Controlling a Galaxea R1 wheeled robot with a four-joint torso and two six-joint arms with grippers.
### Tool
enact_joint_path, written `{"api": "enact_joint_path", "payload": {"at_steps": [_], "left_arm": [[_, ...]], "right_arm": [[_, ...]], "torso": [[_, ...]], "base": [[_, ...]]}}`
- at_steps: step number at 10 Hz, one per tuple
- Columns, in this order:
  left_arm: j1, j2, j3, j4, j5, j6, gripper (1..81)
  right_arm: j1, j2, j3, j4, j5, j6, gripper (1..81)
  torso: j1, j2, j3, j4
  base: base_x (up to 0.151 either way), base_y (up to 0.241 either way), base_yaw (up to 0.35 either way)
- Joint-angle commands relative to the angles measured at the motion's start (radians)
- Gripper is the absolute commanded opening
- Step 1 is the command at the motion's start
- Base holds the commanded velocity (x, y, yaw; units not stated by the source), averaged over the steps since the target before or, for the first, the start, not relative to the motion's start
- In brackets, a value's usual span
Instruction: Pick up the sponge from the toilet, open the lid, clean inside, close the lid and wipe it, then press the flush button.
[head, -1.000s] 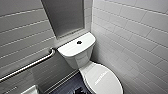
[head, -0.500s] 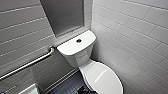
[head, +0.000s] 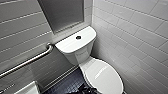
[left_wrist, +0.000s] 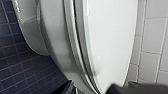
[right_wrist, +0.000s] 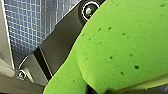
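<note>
Left to right in the head view: grab bar runs along the left tiled wall, there for a person's support, nothing for you to touch. Next, the tank cover sits flat on the tank, with the flush button dead centre on it, nothing covering it, so you can press it from above when the task gets there. Below and right of the tank, the lid is down flat on the seat, hinge toward the tank, front edge toward you. Nothing lies on the lid or the tank cover. Judging by that, pickup is done and opening the lid is not yet done. Dark blue floor shows left of the bowl, and the white tiled side wall sits tight on the right, so your room on that side looks cramped. The left wrist view looks along the side of the closed lid with the bowl under it. The left pincer shows as dark parts near the lid's front rim, and I can't tell how far open it is or whether it touches anything. The sponge is in the right wrist view, bright green, right up against the camera with gridded floor behind it, so it's off the toilet. It's creased where it's pinched, so I judge the right pincer is clamped on it.
</note>
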Motion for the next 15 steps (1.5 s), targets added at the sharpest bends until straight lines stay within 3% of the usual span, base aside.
{"api": "enact_joint_path", "payload": {"at_steps": [1,3,5,6,8,15], "left_arm": [[-0.086,0.028,-0.015,-0.008,0.027,-0.041,81.1],[-0.09,0.042,-0.043,-0.005,0.001,-0.067,81.1],[-0.112,0.039,-0.01,-0.005,0.001,-0.067,81.1],[-0.115,0.037,-0.001,-0.005,-0.001,-0.067,81.1],[-0.116,0.041,-0.003,-0.004,0.001,-0.067,81.1],[-0.135,0.073,-0.006,0.009,0.001,-0.066,81.1]], "right_arm": [[-0.013,-0.012,-0.012,-0.025,-0.052,0.01,1.0],[-0.008,-0.005,-0.017,-0.024,-0.052,0.012,1.0],[-0.001,-0.002,-0.017,-0.025,-0.052,0.012,1.0],[-0.001,-0.001,-0.017,-0.025,-0.054,0.012,1.0],[-0.001,-0.001,-0.018,-0.025,-0.054,0.01,1.0],[0.004,0.007,-0.028,-0.024,-0.062,0.012,1.0]], "torso": [[0.0,0.0,0.0,0.0],[0.0,0.0,0.0,0.0],[0.0,0.0,-0.044,0.0],[0.0,0.0,-0.013,0.0],[0.0,0.0,-0.033,0.0],[0.0,0.001,-0.035,0.0]], "base": [[0.0,0.0,0.0],[0.0,0.0,0.0],[0.0,0.0,0.0],[0.0,0.0,0.0],[0.0,0.0,0.0],[0.0,0.0,0.0]]}}
